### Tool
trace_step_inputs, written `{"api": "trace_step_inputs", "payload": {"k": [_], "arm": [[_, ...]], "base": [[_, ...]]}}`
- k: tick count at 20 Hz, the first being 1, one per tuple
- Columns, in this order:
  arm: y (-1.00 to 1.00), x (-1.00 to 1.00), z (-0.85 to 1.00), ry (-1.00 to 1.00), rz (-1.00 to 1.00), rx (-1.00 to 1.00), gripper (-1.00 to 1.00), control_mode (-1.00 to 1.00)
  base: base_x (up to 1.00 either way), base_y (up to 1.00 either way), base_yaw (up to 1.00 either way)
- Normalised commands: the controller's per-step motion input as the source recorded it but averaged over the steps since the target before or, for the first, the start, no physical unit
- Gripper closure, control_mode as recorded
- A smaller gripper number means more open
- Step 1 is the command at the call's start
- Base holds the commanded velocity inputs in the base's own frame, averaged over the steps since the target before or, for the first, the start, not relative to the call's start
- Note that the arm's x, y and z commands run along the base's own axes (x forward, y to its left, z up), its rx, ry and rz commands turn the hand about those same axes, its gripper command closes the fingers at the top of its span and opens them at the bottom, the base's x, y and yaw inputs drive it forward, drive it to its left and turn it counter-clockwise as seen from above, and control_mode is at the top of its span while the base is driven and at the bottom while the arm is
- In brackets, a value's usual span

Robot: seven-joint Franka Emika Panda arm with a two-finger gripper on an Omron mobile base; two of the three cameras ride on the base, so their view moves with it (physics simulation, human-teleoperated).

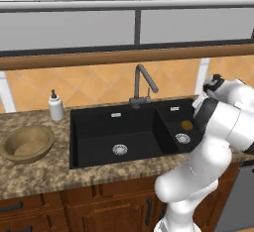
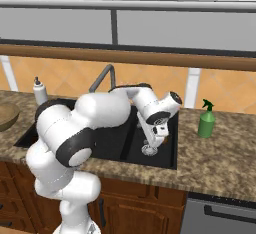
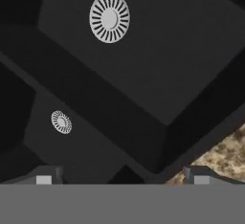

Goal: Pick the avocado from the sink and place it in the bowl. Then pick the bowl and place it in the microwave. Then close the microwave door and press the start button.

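Observation:
A small brownish-olive avocado (image 1: 187,125) lies in the right basin of the black sink (image 1: 114,127), just behind that basin's drain (image 1: 182,138). My gripper (image 2: 155,140) hangs over the right basin with the hand pointing down into it. In the hand view its fingertips (image 3: 44,177) stand wide apart, open and with nothing between them, above the dark sink floor (image 3: 143,74). The tan wooden bowl (image 1: 27,143) sits empty on the counter left of the sink, and its edge (image 2: 6,115) shows in the right base view. The microwave is out of view.
A grey faucet (image 1: 141,85) rises behind the sink's divider. A white soap dispenser (image 1: 55,106) stands at the sink's back left corner. A green spray bottle (image 2: 206,120) stands on the granite counter (image 2: 220,153) right of the sink. A tiled wall runs behind.

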Motion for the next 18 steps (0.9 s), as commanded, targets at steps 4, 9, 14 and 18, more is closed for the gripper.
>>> {"api": "trace_step_inputs", "payload": {"k": [4, 9, 14, 18], "arm": [[-0.29, 1.0, -0.97, 0.16, -0.13, 0.08, -1.0, -1.0], [-0.39, 0.96, -0.45, 0.11, -0.15, 0.03, -1.0, -1.0], [-0.25, 0.92, -0.54, 0.0, -0.11, 0.0, -1.0, -1.0], [-0.03, 0.5, -0.81, 0.0, -0.19, -0.08, -1.0, -1.0]], "base": [[0.0, 0.0, 0.0], [0.0, 0.0, 0.0], [0.0, 0.0, 0.0], [0.0, 0.0, 0.0]]}}
